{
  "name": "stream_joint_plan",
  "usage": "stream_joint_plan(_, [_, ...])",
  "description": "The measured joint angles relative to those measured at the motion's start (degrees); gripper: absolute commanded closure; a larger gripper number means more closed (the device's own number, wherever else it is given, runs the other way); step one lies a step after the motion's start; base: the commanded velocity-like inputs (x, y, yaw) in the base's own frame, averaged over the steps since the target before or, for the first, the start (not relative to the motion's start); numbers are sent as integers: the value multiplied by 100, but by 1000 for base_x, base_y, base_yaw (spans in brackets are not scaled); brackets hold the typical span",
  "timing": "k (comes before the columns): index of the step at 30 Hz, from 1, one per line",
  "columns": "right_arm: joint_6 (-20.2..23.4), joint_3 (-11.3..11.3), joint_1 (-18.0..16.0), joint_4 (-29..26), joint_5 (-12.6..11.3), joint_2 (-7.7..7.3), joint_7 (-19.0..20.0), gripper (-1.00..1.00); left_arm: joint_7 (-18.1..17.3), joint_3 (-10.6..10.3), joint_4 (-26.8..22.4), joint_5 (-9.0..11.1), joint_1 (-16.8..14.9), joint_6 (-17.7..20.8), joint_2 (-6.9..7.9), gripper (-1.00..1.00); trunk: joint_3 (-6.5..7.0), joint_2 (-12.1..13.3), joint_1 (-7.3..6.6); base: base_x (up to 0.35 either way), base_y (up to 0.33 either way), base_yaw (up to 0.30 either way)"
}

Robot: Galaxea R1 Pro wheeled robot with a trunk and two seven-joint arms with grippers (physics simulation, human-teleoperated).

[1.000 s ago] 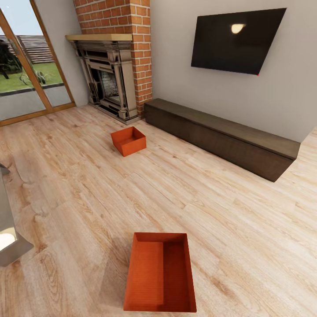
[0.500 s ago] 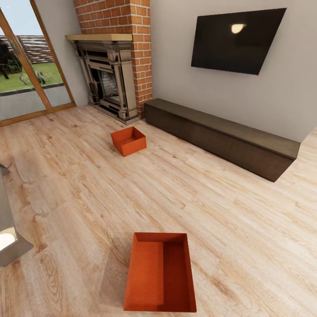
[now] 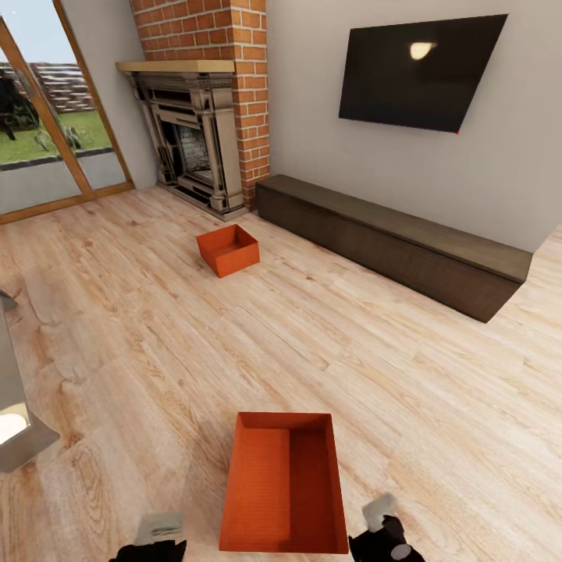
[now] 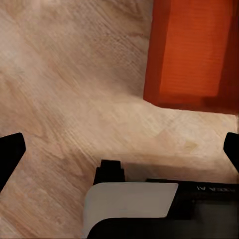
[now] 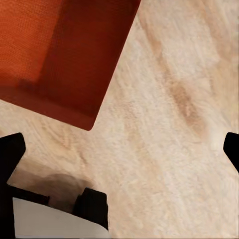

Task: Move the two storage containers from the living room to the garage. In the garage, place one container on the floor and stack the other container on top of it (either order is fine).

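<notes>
Two orange-red storage containers rest on the light wood plank floor of the living room. The near container lies just in front of me, open top up and empty. The far container sits in front of the fireplace. My left arm and right arm rise at the lower edge of the head view, one on each side of the near container. The left gripper hangs open over bare floor beside that container. The right gripper is open too, next to a corner of the container. Neither touches it.
A brick fireplace stands at the back, with a long dark low cabinet along the wall under a TV. Glass doors are at the far left. A grey object juts in at the left edge.
Both arms have come up into the lower edge of the head view, flanking the near container. The containers and the camera have not moved.
</notes>
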Motion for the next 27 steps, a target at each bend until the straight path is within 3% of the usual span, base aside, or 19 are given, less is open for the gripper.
stream_joint_plan(2, [12, -3, -295, -24, -8, 15, -95, -100, 9, -1, -173, -2, -153, 218, -8, -100, 0, 0, 0, 0, 0, 0])
stream_joint_plan(3, [20, -11, -627, -30, -19, 41, -250, -100, 17, -14, -265, 7, -466, 388, -23, -100, 1, 0, 0, 0, 0, 0])
stream_joint_plan(6, [25, -11, -1072, -7, -36, 119, -436, -100, 24, -26, -221, 10, -901, 467, -33, -100, 0, 0, 0, 0, 0, 0])
stream_joint_plan(10, [5, -13, -1491, 23, -47, 459, -701, -100, 35, -37, 270, 6, -1624, 496, -64, -100, 0, 0, 0, 0, 0, 0])
stream_joint_plan(11, [-33, -5, -1664, 41, -50, 647, -873, -100, 36, -47, 868, -3, -2133, 471, -121, -100, 1, 1, 1, 0, 0, 0])
stream_joint_plan(12, [-45, -11, -1749, 96, -76, 730, -922, -100, 35, -53, 1071, -7, -2365, 452, -149, -100, 0, 0, 0, 0, 0, 0])
stream_joint_plan(13, [-76, -15, -1826, 245, -152, 809, -952, -100, 33, -60, 1289, -12, -2535, 427, -190, -100, 0, 0, 0, 0, 0, 0])
stream_joint_plan(14, [-549, -21, -2164, 1167, -812, 1021, -994, -100, 33, -90, 1966, -77, -2938, 223, -421, -100, 0, 1, 1, 0, 0, 0])
stream_joint_plan(15, [-859, -19, -2308, 1629, -1111, 1091, -1003, -100, 37, -95, 2267, -181, -3073, 70, -550, -100, 0, 0, 0, 0, 0, 0])
stream_joint_plan(16, [-1006, -13, -2361, 1835, -1237, 1119, -1007, -100, 39, -96, 2424, -255, -3130, -19, -613, -100, -1, 0, 0, 0, 0, 0])
stream_joint_plan(17, [-1349, -1, -2457, 2327, -1484, 1197, -1022, -100, 61, -99, 2923, -505, -3285, -294, -788, -100, -1, 0, 0, 0, 0, 0])
stream_joint_plan(19, [-1609, 24, -2522, 2735, -1653, 1316, -1033, -100, 213, -87, 3666, -881, -3515, -673, -969, -100, -1, 0, 0, 0, 0, 0])
stream_joint_plan(21, [-1718, 29, -2543, 2893, -1715, 1370, -1035, -100, 407, -80, 4136, -1040, -3672, -948, -1032, -100, -1, 0, 0, 0, 0, 0])
stream_joint_plan(23, [-1799, 25, -2555, 2998, -1760, 1401, -1032, -100, 602, -75, 4500, -1100, -3801, -1191, -1072, -100, -1, 0, 0, 0, 0, 0])
stream_joint_plan(27, [-1859, -9, -2562, 3064, -1821, 1409, -1031, -100, 716, -62, 4744, -1097, -3878, -1353, -1097, -100, -1, 0, 0, 0, 0, 0])
